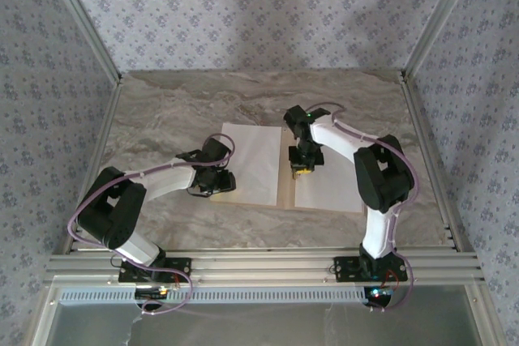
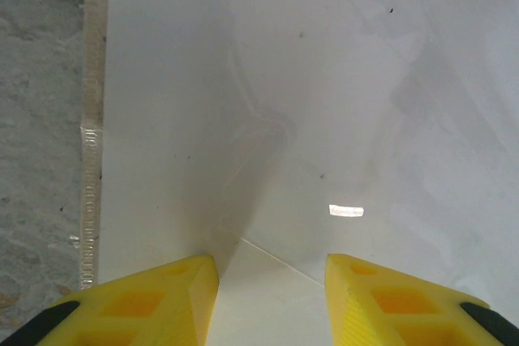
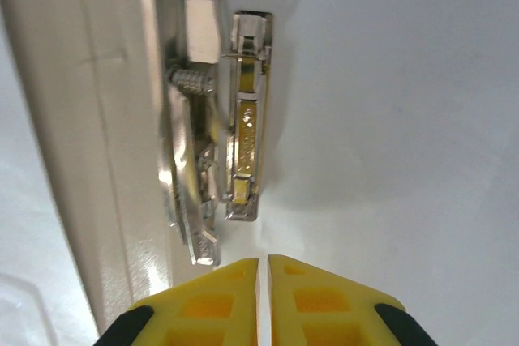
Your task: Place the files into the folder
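The tan folder lies open flat on the marble table. One white file covers its left half and another file covers its right half. My left gripper rests at the left sheet's near left part. In the left wrist view that gripper is open, with a sheet corner lying flat between the yellow fingers. My right gripper sits at the spine. There it is shut, tips just short of the metal clip, which lies beside the white sheet.
Bare marble table surrounds the folder on all sides. Aluminium frame posts and patterned walls close in the left, right and back. A rail runs along the near edge by the arm bases. Grey table shows left of the sheet.
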`<state>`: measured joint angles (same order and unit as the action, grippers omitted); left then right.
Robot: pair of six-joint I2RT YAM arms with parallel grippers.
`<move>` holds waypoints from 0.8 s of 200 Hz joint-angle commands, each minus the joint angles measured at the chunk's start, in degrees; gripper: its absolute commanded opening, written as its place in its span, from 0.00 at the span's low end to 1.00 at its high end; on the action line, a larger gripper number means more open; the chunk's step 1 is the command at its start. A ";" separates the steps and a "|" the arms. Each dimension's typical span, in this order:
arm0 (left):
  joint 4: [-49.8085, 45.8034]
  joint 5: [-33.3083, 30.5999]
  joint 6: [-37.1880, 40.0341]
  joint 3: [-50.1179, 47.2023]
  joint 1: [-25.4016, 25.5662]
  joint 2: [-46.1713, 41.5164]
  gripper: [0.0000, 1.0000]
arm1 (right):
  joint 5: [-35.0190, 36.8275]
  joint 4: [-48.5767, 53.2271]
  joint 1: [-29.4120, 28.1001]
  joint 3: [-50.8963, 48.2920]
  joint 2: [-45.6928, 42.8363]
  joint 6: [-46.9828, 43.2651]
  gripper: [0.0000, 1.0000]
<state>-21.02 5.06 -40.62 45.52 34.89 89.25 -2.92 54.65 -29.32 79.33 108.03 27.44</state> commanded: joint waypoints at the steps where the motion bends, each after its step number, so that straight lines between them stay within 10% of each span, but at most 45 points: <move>1: -4.42 -0.64 -1.01 -1.97 -0.09 -0.44 0.42 | -2.75 0.36 0.56 0.71 -3.93 -1.14 0.14; 62: -1.68 4.30 -2.91 -2.16 -0.07 -2.81 0.46 | -9.57 -6.05 3.73 -6.73 -14.27 -0.65 0.23; 160: -6.57 2.21 -1.57 1.69 -0.07 -13.81 0.78 | -15.80 -14.65 16.36 -25.76 -32.05 -1.65 0.36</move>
<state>-24.14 9.54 -43.18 44.86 34.89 79.68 -15.88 41.87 -15.38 56.71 79.07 26.94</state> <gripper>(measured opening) 0.749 0.339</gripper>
